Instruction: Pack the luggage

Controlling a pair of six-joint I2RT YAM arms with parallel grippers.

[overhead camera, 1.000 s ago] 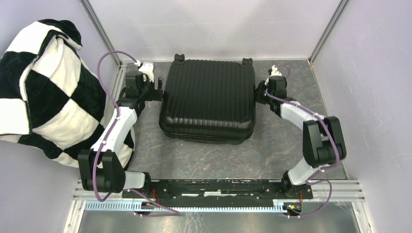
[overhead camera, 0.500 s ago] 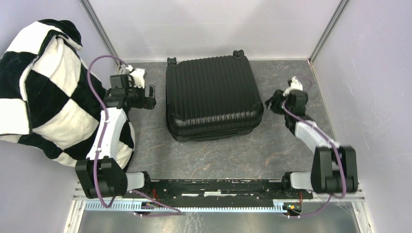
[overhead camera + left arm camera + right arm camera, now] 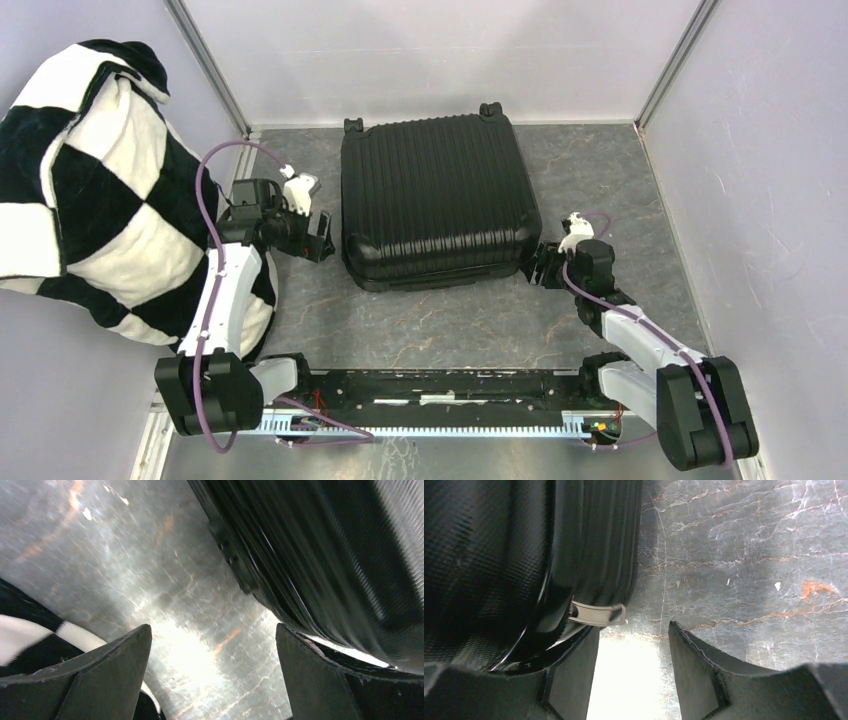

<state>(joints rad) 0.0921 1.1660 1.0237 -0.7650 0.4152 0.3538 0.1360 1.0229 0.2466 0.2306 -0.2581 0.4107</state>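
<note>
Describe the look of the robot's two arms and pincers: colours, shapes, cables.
Both the left arm and right arm have white shells between bulky black joints, each trailed by a looping purple cable. The left pincer and right pincer have dark, flat, wedge-shaped fingers.

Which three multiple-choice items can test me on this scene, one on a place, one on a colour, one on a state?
1. Where is the blanket relative to the suitcase?
A. On top of it
B. To its left, beside the left arm
C. Packed inside it

2. What colour is the suitcase shell?
A. Black
B. Red
C. White

3. In what state is the left tool?
A. Shut on the blanket
B. Shut on the suitcase
C. Open and empty

Answers:
1. B, as the top view shows the blanket heaped at the left edge, apart from the suitcase.
2. A, as the ribbed shell is black all over.
3. C, as the left wrist view shows it spread wide with nothing in it.
</note>
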